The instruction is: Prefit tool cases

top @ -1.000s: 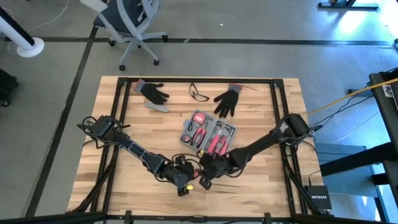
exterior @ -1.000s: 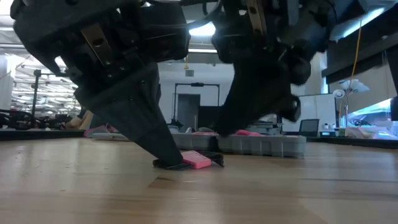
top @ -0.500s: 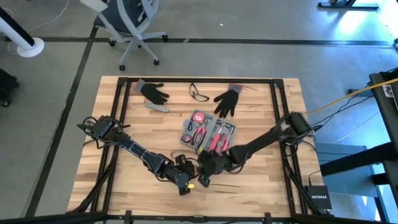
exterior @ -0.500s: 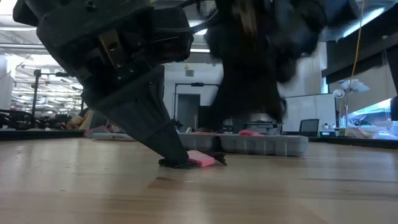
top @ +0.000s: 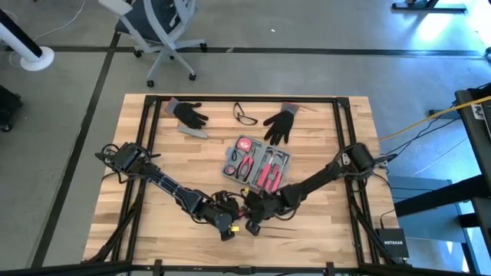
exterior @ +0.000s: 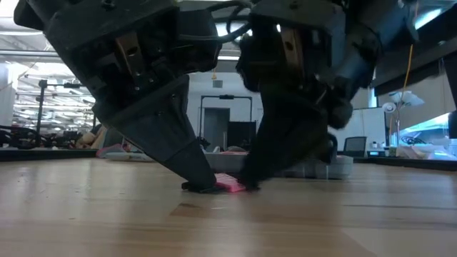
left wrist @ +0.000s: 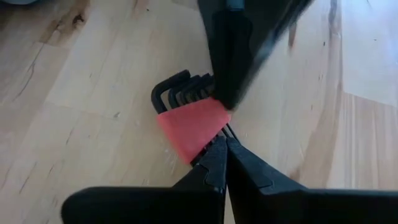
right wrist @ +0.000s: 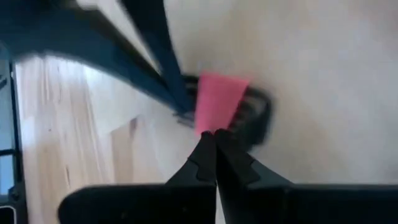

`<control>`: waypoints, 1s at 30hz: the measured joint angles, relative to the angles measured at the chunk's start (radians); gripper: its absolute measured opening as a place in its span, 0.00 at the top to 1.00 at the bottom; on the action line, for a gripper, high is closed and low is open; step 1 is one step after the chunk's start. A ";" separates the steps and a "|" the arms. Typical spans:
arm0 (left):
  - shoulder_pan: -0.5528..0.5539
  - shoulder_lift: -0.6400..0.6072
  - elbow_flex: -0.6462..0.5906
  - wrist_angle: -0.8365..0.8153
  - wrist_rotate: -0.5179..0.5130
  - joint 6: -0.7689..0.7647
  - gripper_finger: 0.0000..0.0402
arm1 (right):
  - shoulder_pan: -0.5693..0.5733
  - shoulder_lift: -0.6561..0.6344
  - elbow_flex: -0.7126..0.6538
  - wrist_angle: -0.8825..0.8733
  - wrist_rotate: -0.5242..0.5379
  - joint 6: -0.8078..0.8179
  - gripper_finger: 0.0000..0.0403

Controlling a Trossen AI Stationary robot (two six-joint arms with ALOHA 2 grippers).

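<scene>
High view showed both arms meeting low at the near middle of the table (top: 322,153). The left hand (top: 232,228) and the right hand (top: 251,226) pointed at each other, tips almost touching, each pinched fully closed. Between them lay a set of hex keys (left wrist: 189,109) in a pink holder (left wrist: 191,127); the left wrist view had the closed tips of both hands touching that holder's edges, gripping nothing. The tool case (top: 257,164) sat open at the table's centre, just beyond the hands, tools in its recesses. Farther back lay two black gloves (top: 188,113) and safety glasses (top: 245,115).
</scene>
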 joint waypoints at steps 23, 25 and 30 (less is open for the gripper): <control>-0.001 -0.002 0.000 -0.021 0.000 -0.019 1.00 | 0.000 -0.030 -0.029 0.058 0.023 -0.013 1.00; -0.002 -0.003 0.000 -0.021 0.002 -0.019 1.00 | 0.006 -0.006 -0.025 0.045 0.013 0.003 1.00; -0.001 -0.003 0.000 -0.020 0.001 -0.024 1.00 | -0.010 -0.070 -0.036 0.000 -0.017 -0.075 1.00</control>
